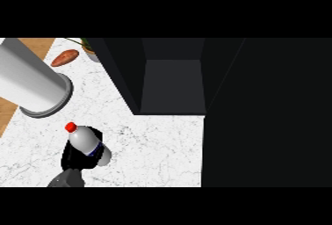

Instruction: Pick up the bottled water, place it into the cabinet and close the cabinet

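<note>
The bottled water, red cap uppermost, is held above the marble counter by the left hand, whose fingers are curled round its lower body. The dark cabinet is seen open to the right, with nothing visible inside

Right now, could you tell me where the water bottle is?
Head view, lower left: the water bottle is upright in the left hand above the marble counter, left of the open cabinet.

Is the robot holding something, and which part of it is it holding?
Yes. One black hand holds the water bottle by its lower body, near the blue label. The red cap end sticks out free. Which hand it is cannot be told.
</note>
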`<state>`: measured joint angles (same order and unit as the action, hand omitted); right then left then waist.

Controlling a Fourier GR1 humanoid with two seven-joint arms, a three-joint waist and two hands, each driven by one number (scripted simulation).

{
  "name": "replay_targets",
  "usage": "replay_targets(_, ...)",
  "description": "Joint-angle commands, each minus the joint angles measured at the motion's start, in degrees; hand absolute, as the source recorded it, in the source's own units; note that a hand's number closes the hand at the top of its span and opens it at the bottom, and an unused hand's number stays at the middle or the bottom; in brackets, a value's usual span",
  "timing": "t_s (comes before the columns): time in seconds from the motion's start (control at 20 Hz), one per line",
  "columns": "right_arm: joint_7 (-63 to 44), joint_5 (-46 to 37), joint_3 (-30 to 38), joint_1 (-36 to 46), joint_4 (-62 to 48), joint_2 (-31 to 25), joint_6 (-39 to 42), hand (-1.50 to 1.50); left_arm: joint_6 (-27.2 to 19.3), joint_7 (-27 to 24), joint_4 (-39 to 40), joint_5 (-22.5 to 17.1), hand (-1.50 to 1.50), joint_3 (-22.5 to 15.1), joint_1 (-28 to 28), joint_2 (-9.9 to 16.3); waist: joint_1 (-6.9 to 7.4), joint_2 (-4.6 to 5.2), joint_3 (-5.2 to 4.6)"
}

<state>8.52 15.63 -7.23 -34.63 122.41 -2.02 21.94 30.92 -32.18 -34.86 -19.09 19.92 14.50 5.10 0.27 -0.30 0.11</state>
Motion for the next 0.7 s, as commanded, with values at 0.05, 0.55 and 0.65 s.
replay_targets(0.05,2.48,-4.17,-3.83,-2.36,0.29,1.63,0.04,-1.50,-0.85,8.32,-14.36,-3.34,1.50,-3.09,-6.36,-2.81,-0.10,0.01,-0.04)
replay_targets(0.55,-4.63,-1.24,-4.29,1.53,3.45,1.61,-3.32,-1.50,-18.70,18.39,-41.08,-9.42,1.50,-20.50,-12.40,-5.06,-0.10,0.11,-0.08)
replay_targets(0.65,-0.52,-3.33,-5.95,0.51,0.57,1.97,-2.23,-1.50,-20.99,18.43,-40.70,-8.39,1.50,-20.68,-10.25,-5.08,-0.45,0.20,-0.10)
